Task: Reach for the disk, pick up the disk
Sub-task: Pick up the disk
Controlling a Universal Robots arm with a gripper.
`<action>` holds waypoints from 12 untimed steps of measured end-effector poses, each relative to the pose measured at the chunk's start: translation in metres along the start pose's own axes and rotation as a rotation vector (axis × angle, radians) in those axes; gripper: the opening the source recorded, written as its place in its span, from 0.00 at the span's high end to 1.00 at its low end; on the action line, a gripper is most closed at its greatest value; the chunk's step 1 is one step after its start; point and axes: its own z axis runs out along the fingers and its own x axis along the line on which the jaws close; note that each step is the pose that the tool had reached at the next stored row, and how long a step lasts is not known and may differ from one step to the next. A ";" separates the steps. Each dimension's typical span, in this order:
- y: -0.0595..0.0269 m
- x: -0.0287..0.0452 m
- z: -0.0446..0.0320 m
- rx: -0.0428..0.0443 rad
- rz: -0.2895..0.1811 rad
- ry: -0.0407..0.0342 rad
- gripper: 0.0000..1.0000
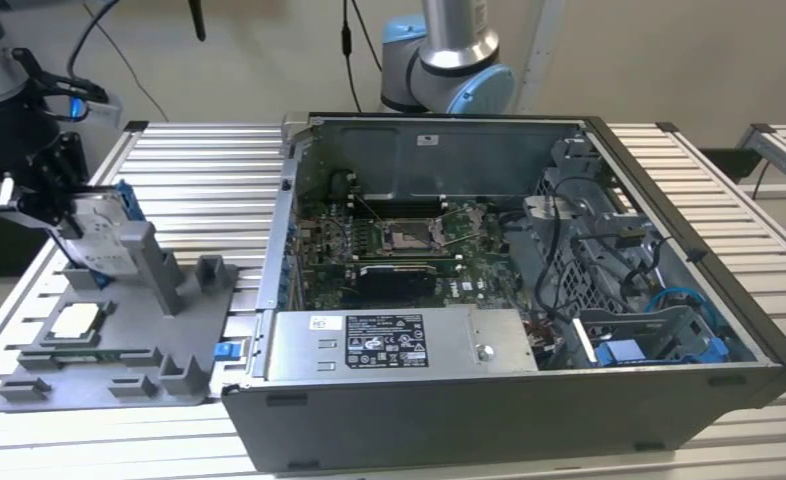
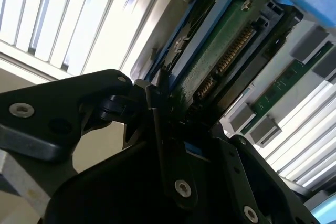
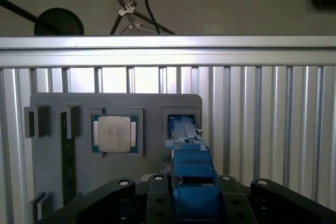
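The disk (image 1: 97, 232) is a silver drive with a white label and blue rails. It stands on edge at the back of the grey fixture (image 1: 166, 335), at the exterior view's left. My gripper (image 1: 62, 218) comes down on it from the left, and the black fingers (image 1: 33, 200) sit against its sides. In the first wrist view the disk's blue rail (image 3: 191, 169) runs between the two black fingers (image 3: 157, 187) of the gripper (image 3: 191, 190), which is shut on it. The second wrist view shows the disk's green circuit board (image 2: 220, 45) and a black finger (image 2: 163, 129) pressed against its edge.
A small square silver chip (image 1: 76, 320) (image 3: 114, 134) and a green memory stick (image 3: 67, 161) lie in the fixture. The open computer case (image 1: 433, 150) stands on the slatted table (image 1: 206, 170) to the fixture's right, with a grey labelled box (image 1: 393, 345) inside. Another arm's base (image 1: 447, 60) stands behind the case.
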 end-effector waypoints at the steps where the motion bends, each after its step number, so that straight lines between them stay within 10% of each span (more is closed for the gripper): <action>1: 0.0000 0.0000 -0.0009 0.0000 0.000 0.0000 1.00; 12: -0.0001 -0.0005 -0.0137 0.0000 0.000 0.0000 1.00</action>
